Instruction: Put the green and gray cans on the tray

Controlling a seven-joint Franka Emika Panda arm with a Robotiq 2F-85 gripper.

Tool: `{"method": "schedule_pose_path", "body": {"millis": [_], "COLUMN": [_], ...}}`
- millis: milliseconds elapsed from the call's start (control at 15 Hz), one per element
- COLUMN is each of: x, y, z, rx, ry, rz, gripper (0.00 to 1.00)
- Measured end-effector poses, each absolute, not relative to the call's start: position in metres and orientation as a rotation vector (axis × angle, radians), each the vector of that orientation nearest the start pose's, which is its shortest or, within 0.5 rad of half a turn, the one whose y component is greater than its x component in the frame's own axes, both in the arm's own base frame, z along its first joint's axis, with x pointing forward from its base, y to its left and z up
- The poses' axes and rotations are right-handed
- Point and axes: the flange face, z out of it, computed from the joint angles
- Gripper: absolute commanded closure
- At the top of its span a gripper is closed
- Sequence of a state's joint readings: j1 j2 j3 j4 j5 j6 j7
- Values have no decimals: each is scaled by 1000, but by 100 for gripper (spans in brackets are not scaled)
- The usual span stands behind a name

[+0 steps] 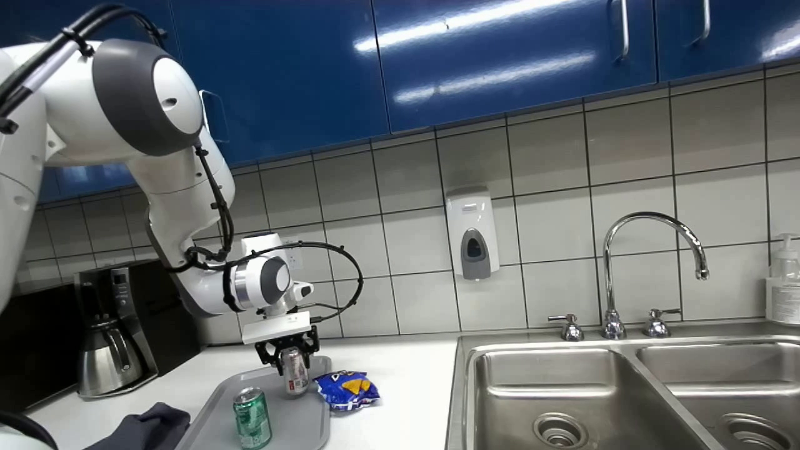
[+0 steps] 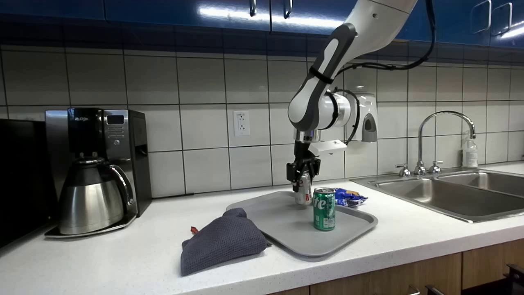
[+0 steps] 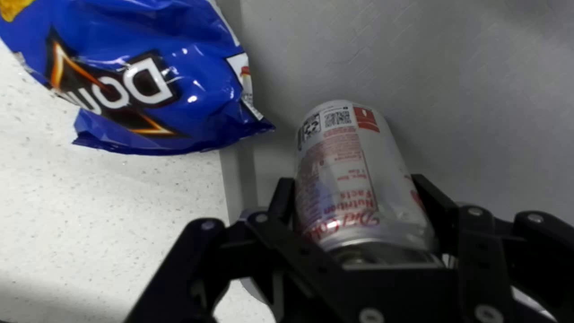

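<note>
The gray can (image 3: pixel 336 148), a silvery Diet Coke with red print, is gripped from above around its upper part by my gripper (image 3: pixel 353 180). Black fingers (image 3: pixel 283 199) press on both of its sides. In both exterior views the can (image 2: pixel 303 192) is nearly upright over the rear part of the pale gray tray (image 2: pixel 282 229). Whether its base touches the tray cannot be told for certain. The green can (image 2: pixel 324 209) with a silver top stands upright on the tray, closer to the counter's front edge; the wrist view does not show it.
A blue snack packet (image 1: pixel 347 390) lies against the tray's edge close to the gray can. A dark cloth (image 2: pixel 225 241) rests beside the tray, with a coffee maker (image 2: pixel 98 172) farther along. A steel double sink (image 1: pixel 562 400) lies past the packet.
</note>
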State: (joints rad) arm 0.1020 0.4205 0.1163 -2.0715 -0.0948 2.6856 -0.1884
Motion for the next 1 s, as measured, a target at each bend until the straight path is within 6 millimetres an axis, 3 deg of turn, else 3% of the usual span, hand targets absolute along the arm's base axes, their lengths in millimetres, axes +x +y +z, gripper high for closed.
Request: {"method": "schedule_pose_path", "body": {"millis": [333,400,600,1000], "x": [590,589,588,588], "y": [135,135,135,135], "z": [240,239,237,238], "rx": [-3041,-3042,-3043,-3044], "ry": [-765,-770,-783,-792], "rz": [-290,-288,-283,-283], "gripper": [59,9,0,0]}}
